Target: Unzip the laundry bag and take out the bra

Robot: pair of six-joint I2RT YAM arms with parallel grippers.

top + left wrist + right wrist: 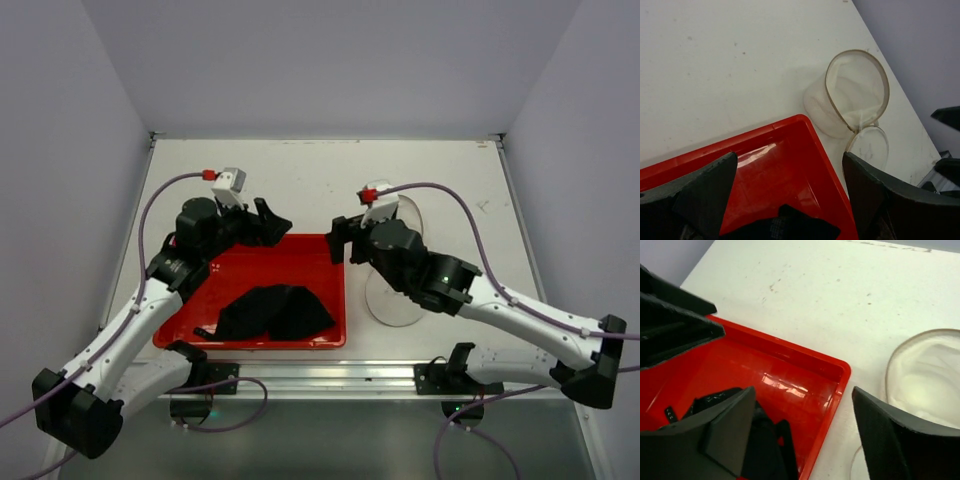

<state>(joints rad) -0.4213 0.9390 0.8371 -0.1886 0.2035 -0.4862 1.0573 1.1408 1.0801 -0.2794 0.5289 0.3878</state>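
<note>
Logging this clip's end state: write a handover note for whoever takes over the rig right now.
Left gripper: open, empty, above the far edge of the red tray.
Right gripper: open, empty, above the tray's far right corner.
Laundry bag: on the table right of the tray, open, its round flap beside it.
Bra: lying in the tray, out of the bag.
Done: unzip and removal, by the look of it.
Left: nothing evident beyond pulling the arms back.
</note>
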